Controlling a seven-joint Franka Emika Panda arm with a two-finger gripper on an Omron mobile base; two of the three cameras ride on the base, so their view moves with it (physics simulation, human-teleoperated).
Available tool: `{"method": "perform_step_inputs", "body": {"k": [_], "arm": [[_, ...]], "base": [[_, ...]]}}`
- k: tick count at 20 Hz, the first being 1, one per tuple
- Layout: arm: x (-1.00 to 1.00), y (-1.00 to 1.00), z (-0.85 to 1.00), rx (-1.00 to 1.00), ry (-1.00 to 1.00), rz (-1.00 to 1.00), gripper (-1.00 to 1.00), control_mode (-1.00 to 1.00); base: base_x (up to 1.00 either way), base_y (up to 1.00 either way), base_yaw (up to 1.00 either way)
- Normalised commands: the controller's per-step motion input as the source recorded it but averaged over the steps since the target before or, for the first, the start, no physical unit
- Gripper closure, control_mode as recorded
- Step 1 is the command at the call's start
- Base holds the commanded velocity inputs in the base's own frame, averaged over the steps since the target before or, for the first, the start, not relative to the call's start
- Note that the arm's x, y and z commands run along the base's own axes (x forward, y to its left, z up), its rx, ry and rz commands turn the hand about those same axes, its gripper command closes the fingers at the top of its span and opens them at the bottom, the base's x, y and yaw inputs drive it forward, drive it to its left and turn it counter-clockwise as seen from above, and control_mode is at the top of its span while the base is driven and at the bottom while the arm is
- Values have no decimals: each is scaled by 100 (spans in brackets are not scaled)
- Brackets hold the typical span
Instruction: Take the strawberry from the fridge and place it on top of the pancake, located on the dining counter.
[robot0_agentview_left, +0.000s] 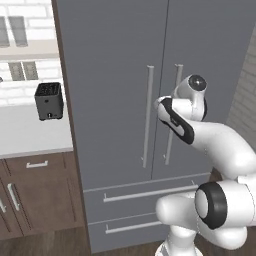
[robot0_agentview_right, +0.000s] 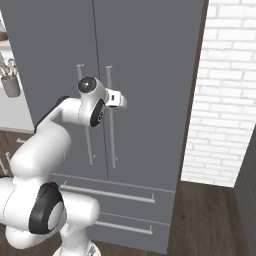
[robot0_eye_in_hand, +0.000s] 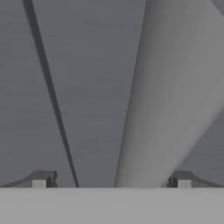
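The tall grey fridge (robot0_agentview_left: 115, 75) (robot0_agentview_right: 150, 60) stands with both doors shut. My gripper (robot0_agentview_right: 121, 101) is open, held up against the right door's long silver handle (robot0_agentview_right: 111, 135). In the hand view the gripper (robot0_eye_in_hand: 111, 181) faces the door at close range. That handle (robot0_eye_in_hand: 166, 100) runs as a pale bar between the two fingertips (robot0_eye_in_hand: 41, 179). The dark seam between the doors (robot0_eye_in_hand: 48, 87) lies to its left. Nothing is held. The strawberry, the pancake and the dining counter are out of view.
A black toaster (robot0_agentview_left: 49, 101) sits on the pale counter (robot0_agentview_left: 30, 135) left of the fridge, above brown cabinets (robot0_agentview_left: 40, 195). Two fridge drawers (robot0_agentview_left: 145, 192) lie below the doors. A white brick wall (robot0_agentview_right: 225, 100) and wood floor (robot0_agentview_right: 210, 220) are to the right.
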Motion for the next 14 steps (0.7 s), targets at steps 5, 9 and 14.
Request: {"method": "perform_step_inputs", "body": {"k": [5, 9, 14], "arm": [[36, -2, 0, 0, 0, 0, -100, -100], [45, -1, 0, 0, 0, 0, -100, -100], [37, 0, 0, 0, 0, 0, 100, -100]], "base": [[0, 0, 0], [0, 0, 0], [0, 0, 0]]}}
